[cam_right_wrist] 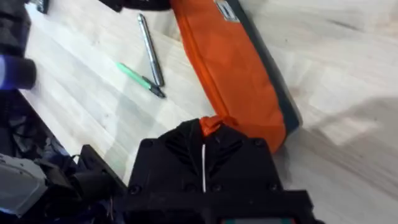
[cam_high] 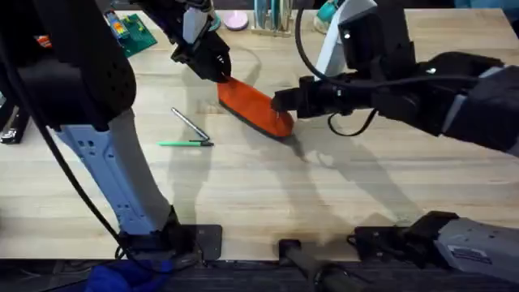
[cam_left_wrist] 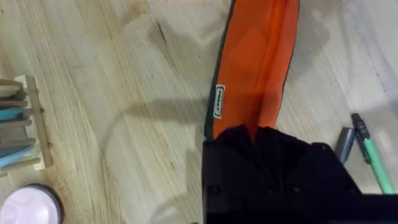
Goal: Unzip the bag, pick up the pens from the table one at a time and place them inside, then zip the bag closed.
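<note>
Fingers [cam_high: 212, 65] of the left pinching the bag [cam_high: 254, 106] at its far end, right ones [cam_high: 284, 100] apparently clamping the near end, held up above the surface [cam_high: 268, 195]; pulling needing steady countertension.

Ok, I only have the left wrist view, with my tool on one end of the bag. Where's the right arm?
Observer: The right tool is closed on the other end of the bag, the end nearer the arms' bases.
Operator: And the pens?
Observer: The green pen and the silver pen both lie on the table, to the left of the bag, their ends meeting in a V.
</note>
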Motion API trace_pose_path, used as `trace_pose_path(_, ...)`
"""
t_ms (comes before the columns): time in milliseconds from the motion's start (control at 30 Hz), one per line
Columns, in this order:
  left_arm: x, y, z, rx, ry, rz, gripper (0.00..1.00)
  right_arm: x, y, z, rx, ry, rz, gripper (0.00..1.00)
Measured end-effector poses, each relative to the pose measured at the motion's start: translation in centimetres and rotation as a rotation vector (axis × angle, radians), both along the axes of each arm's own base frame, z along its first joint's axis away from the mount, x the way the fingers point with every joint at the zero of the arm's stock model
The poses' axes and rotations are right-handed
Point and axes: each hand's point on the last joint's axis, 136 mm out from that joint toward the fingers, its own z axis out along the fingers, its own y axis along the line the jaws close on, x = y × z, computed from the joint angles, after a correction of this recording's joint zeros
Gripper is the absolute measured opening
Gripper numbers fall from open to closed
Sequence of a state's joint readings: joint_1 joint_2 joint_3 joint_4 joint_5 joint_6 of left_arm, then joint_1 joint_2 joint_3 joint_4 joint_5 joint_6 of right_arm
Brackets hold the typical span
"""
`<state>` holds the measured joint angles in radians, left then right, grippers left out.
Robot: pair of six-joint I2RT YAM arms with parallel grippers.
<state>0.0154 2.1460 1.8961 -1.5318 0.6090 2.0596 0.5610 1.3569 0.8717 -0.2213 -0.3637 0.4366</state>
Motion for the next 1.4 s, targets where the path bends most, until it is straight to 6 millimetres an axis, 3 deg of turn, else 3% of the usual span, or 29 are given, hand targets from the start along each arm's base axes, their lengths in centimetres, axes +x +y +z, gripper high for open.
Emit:
trace_pose_path(733,0.1,0.0,0.0,0.000,-0.004,0.000,0.042,4.2,3.3,0.1,0.040,-0.016,0.026,0.028)
trace_pose_path(1133,0.1,0.2,-0.1,0.007,-0.006,0.001,0.042,5.8,6.1,0.5,0.071,-0.043,0.066,0.028)
trace_pose_path(1400,0.2,0.2,-0.1,0.007,-0.007,0.001,0.042,6.3,6.6,0.9,0.089,-0.070,0.070,0.028)
